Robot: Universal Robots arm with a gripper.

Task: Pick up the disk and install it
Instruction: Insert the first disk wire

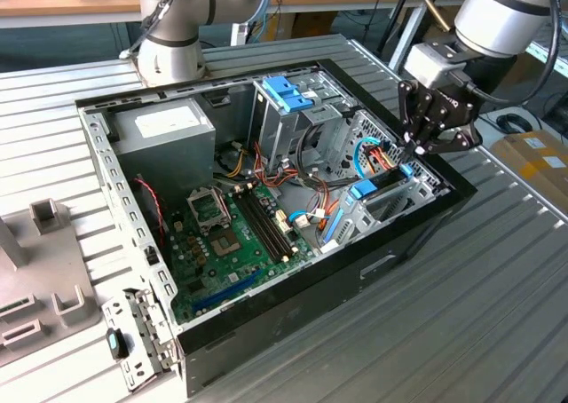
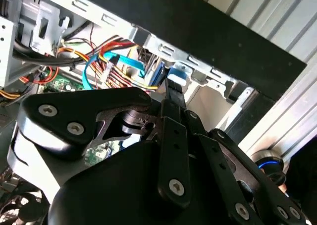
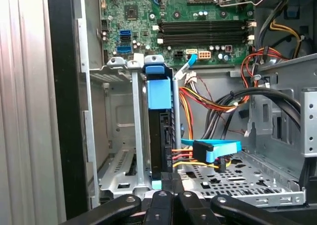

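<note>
The disk [image 1: 383,180] stands on edge in the metal drive bay [image 1: 390,203] at the exterior view's right end of the open computer case. Its blue carrier frame shows at both ends. In the first wrist view the disk [image 3: 160,131] is a dark upright edge with a blue tab between the bay's rails. My gripper [image 1: 414,152] hangs just over the disk's outer end, close to the case wall. In both wrist views its fingers [image 3: 168,190] lie together, shut, with the tip [image 2: 174,88] touching the disk's blue frame end [image 2: 177,74].
A tall metal drive cage with a blue clip [image 1: 286,92] stands mid-case. To its left in the exterior view is the grey power-supply box [image 1: 164,130], and the green motherboard [image 1: 232,234] lies on the case floor. Loose orange, red and blue cables [image 3: 216,149] run beside the bay. A second arm's base [image 1: 173,35] stands behind the case.
</note>
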